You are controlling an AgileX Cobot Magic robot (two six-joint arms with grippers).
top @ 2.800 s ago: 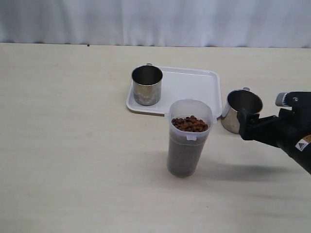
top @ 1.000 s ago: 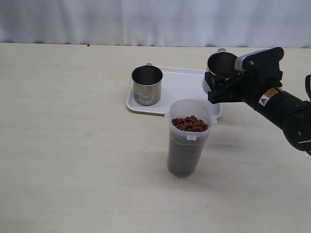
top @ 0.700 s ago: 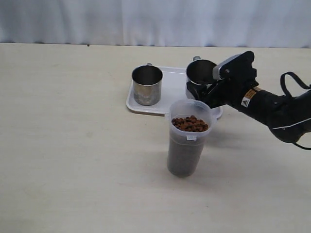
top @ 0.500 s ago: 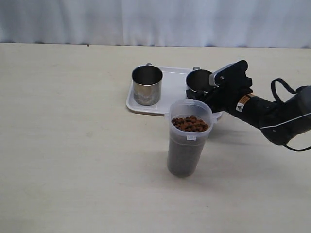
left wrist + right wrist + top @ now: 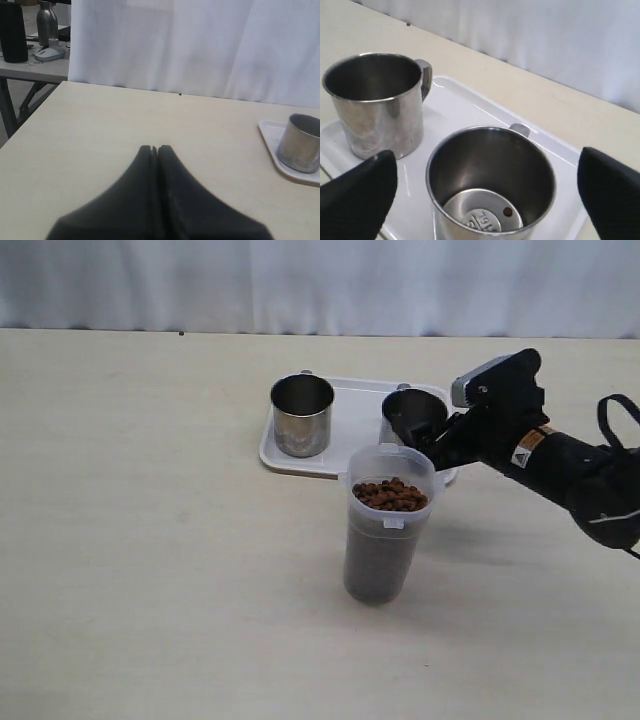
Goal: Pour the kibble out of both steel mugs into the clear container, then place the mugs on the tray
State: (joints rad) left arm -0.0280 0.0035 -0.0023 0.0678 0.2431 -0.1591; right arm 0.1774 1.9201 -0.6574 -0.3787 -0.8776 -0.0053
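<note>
Two steel mugs stand upright on the white tray [image 5: 360, 410]: one [image 5: 302, 415] at its left, the other [image 5: 412, 415] at its right. My right gripper [image 5: 430, 437] is open around the right mug [image 5: 490, 175], with a gap between each finger and the mug's wall. A single pellet [image 5: 507, 211] lies in that mug; the other mug [image 5: 375, 102] looks empty. The clear container [image 5: 385, 540] stands in front of the tray, filled nearly to the rim with kibble [image 5: 390, 495]. My left gripper [image 5: 154, 149] is shut on nothing, above bare table to the left of the tray [image 5: 280, 155] and the left mug [image 5: 300, 142].
A white curtain hangs behind the table's far edge. In the left wrist view a second desk [image 5: 30, 67] with a bottle and a mouse stands beyond the table's left corner. The right arm [image 5: 570, 465] stretches over the table to the right of the tray.
The right gripper lifted the second mug from the table right of the tray, carried it over, set it down on the tray and opened, drawing back slightly.
</note>
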